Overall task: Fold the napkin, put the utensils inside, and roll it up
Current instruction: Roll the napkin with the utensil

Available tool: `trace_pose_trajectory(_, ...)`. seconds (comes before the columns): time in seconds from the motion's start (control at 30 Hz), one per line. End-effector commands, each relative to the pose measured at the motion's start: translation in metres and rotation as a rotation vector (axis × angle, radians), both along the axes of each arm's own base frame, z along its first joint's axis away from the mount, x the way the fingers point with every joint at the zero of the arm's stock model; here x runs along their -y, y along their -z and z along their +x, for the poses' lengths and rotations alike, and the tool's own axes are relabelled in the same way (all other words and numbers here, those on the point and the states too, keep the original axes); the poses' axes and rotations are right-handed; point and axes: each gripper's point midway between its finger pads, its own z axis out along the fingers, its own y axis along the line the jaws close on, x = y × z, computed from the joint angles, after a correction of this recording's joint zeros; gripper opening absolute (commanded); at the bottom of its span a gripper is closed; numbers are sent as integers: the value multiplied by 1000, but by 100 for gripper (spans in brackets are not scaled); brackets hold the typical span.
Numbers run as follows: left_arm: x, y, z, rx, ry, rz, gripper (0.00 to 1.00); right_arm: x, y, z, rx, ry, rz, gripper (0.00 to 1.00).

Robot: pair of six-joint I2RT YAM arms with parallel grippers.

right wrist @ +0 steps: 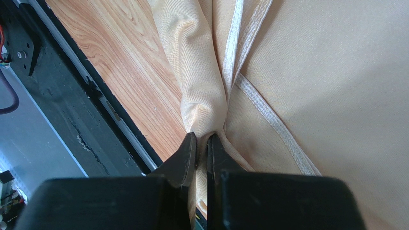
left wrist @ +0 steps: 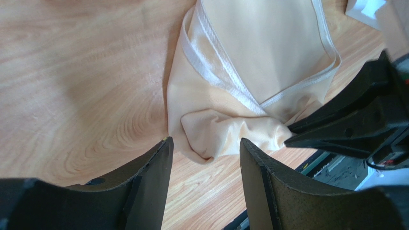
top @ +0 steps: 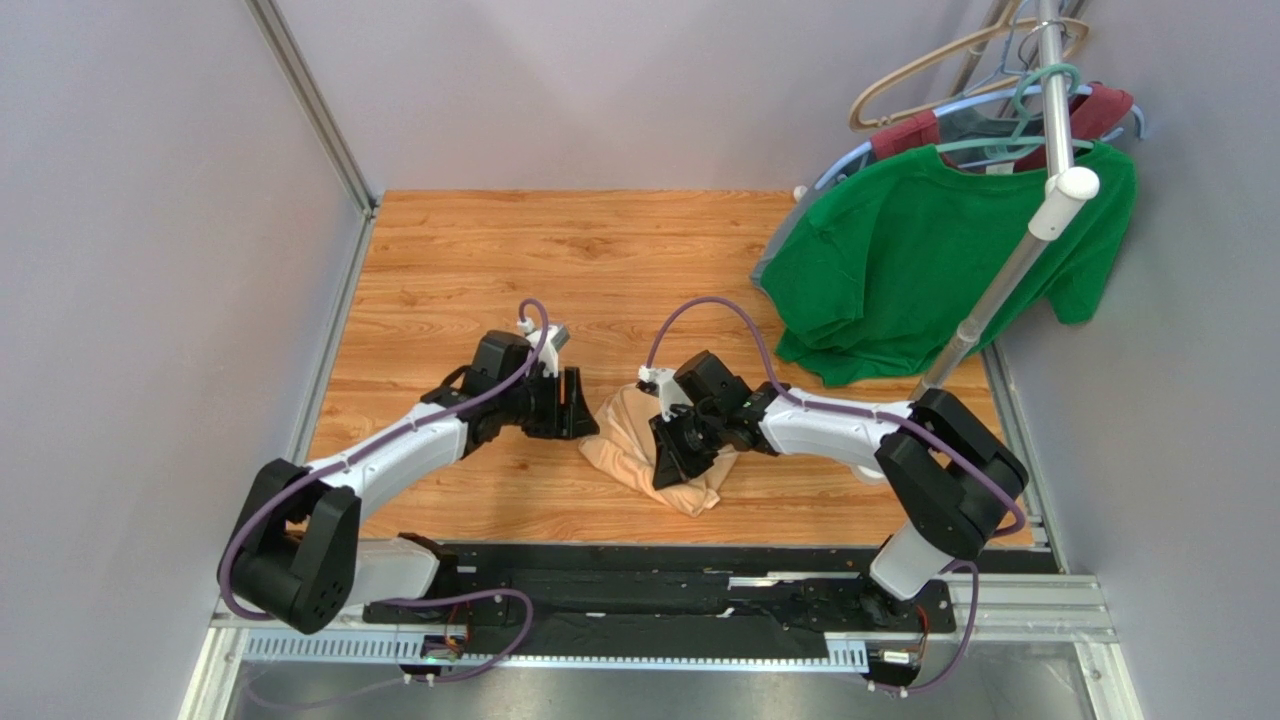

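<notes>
Two arms bolted side by side on one black rail [top: 646, 578] along the near edge of the table [top: 601, 248]: left arm [top: 398, 446] and right arm [top: 842, 423], both reaching inward over the wood-grain top.

Just past that near edge, about mid-width and a touch to the right: one napkin [top: 694, 488] [left wrist: 259, 52] [right wrist: 336, 96], peach-tan with a slight sheen. Crumpled and partly folded, flat on the wood in places and bunched in others. White stitched hem strips crossing where the layers overlap.

On the napkin's near side, the right gripper [top: 672, 443] [right wrist: 201, 139], angled down onto the cloth. Fingers [right wrist: 185, 158] pressed together on a raised ridge of fabric, with that pinched fold caught between the two tips.

Just beside the napkin's left edge, the left gripper [top: 579, 405] [left wrist: 204, 143], low over the bare wood. Jaws spread apart, gripping nothing. One bunched corner of cloth just ahead of the gap, not between the fingers [left wrist: 153, 167]. Both grippers near each other, with the napkin between them.

At the far right corner: one tilted white rack pole [top: 999, 285]. Hung there, one green T-shirt [top: 902, 270] on a teal hanger [top: 1037, 93], one dark red garment [top: 1104, 108] behind it, and at least two more hangers, one beige and one blue-grey. Grey walls [top: 150, 225] on three sides.
</notes>
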Motion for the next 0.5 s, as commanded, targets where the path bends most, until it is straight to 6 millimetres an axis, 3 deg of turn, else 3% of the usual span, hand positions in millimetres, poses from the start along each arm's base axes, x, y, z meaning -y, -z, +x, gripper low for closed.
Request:
trace_pose_trajectory(0.0, 3, -7, -6, 62, 11, -68, 62, 41, 50, -7, -21, 27, -223, 0)
trace_pose_trajectory(0.17, -3, -5, -17, 88, -6, -85, 60, 42, 50, -7, -25, 29, -226, 0)
trace_pose_trajectory(0.47, -8, 14, -6, 36, -22, -2, 52, 43, 52, -9, -34, 31, -227, 0)
